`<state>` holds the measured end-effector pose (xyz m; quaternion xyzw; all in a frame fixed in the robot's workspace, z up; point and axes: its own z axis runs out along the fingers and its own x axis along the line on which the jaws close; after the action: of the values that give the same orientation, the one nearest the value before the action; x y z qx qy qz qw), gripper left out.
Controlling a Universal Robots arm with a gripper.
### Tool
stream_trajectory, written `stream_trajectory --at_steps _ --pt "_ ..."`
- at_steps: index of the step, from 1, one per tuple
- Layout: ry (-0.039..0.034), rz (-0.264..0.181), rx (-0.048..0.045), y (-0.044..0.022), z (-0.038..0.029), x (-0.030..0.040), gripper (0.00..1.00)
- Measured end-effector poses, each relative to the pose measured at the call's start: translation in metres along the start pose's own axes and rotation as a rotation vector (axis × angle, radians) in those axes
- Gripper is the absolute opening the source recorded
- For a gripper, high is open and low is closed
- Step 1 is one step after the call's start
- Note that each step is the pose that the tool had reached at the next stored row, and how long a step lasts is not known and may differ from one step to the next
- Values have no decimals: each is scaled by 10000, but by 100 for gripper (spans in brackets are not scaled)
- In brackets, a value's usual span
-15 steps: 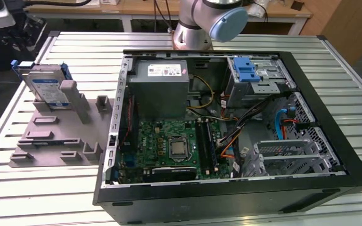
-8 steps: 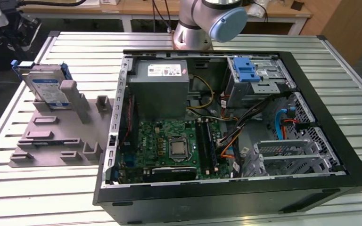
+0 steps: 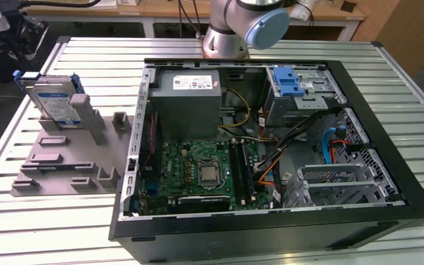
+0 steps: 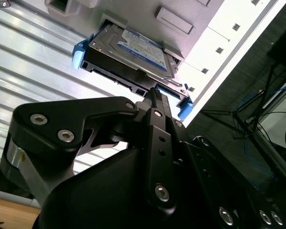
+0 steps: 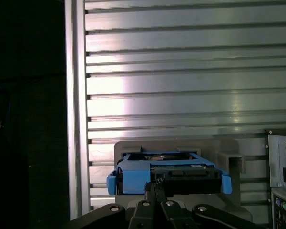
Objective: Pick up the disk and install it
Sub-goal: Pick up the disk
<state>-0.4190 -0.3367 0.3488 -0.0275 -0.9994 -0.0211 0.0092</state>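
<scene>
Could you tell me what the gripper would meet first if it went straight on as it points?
Most likely the silver hard disk in its blue plastic caddy, standing in the grey holder: the gripper points at its near edge in both wrist views. The gap is unclear.

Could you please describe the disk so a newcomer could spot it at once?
On the ribbed metal table, on the exterior view's left of the black computer case, lies a grey plastic stand. The disk, a flat silver hard drive with a white-and-blue label, stands on edge in it; its blue frame sets it apart from the grey blocks.
</scene>
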Motion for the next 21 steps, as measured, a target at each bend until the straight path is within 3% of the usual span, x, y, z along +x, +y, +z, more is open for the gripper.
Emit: stream_trajectory --at_steps 9,21 --pt "16 -390 7 0 0 0 11" --pt "88 -2106 41 0 0 0 11"
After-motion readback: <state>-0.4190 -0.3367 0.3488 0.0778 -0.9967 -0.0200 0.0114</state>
